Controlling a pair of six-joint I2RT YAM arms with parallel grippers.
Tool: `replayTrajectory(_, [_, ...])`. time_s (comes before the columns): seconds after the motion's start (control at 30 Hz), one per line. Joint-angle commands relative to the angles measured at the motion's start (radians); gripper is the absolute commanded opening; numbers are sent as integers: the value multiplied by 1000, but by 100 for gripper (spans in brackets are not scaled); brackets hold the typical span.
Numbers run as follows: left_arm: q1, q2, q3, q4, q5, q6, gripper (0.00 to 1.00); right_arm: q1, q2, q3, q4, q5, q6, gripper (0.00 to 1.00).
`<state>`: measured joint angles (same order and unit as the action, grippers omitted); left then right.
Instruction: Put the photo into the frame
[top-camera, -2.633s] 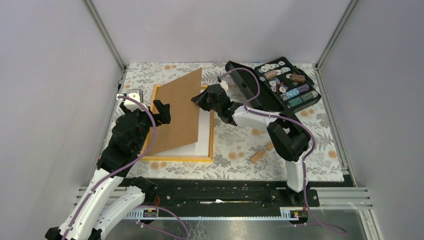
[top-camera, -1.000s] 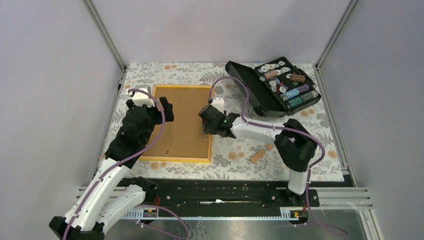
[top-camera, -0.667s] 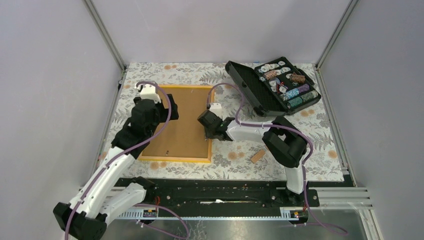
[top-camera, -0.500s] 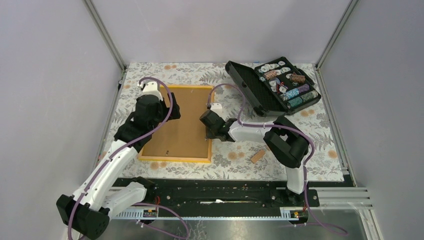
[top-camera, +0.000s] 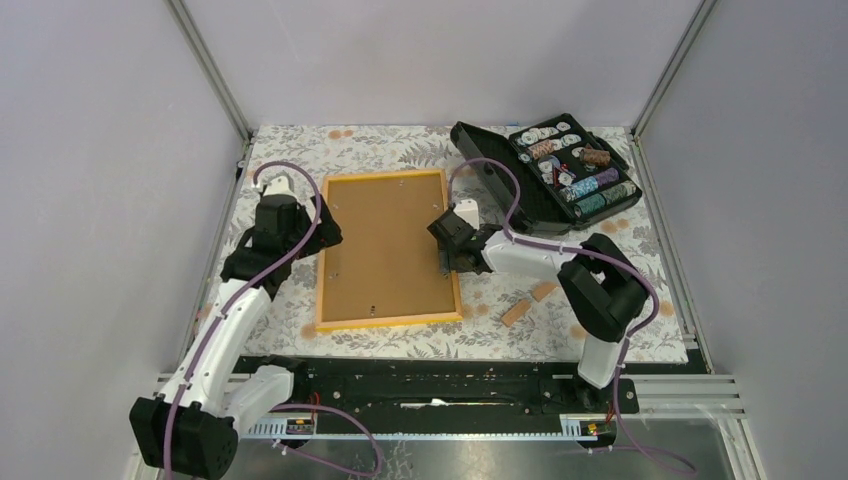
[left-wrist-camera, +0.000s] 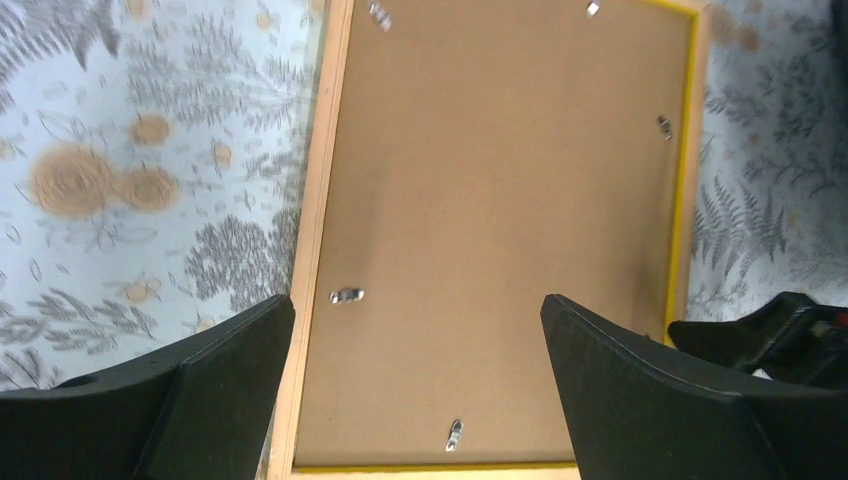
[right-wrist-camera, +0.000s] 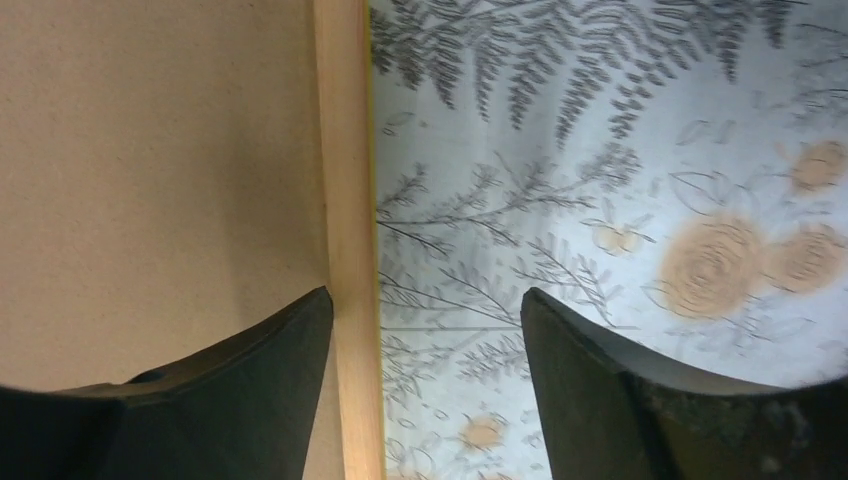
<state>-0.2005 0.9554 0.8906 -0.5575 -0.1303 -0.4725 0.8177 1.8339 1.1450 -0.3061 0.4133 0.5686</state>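
The frame (top-camera: 389, 322) lies face down on the flowered cloth, thin orange-yellow border around a brown backing board (top-camera: 385, 245) that lies flat inside it. The photo is hidden. My left gripper (top-camera: 327, 230) hovers open over the frame's left side; in the left wrist view (left-wrist-camera: 415, 305) its fingers span the board (left-wrist-camera: 500, 200) and small metal clips (left-wrist-camera: 347, 295). My right gripper (top-camera: 446, 256) is open at the frame's right edge. In the right wrist view (right-wrist-camera: 425, 295) one finger is over the board, the other over the cloth, with the wooden rail (right-wrist-camera: 345, 150) between them.
An open black case of chips (top-camera: 560, 175) stands at the back right. Two small wooden blocks (top-camera: 515, 312) (top-camera: 545, 291) lie on the cloth right of the frame. Grey walls close in the table on three sides.
The board, propped up earlier over a white sheet, now lies flat in the frame. The frame has slid to the right with the right gripper at its edge. The left gripper drew back leftward.
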Motion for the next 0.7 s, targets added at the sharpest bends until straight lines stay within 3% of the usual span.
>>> replayTrajectory(0.0, [41,1,-79,23,72,-86,99,3,-91,-5,-117,100,-41,78])
replayTrajectory(0.17, [157,47,-206,102,270,-141,99,35,-187,-155,120,25,41,82])
replayTrajectory(0.3, [221,121,-177,101,335,-109,99,53,-196,-228,223,46,63,87])
replayTrajectory(0.67, [226,225,-127,116,241,-38,98,64,-115,-278,405,29,52,87])
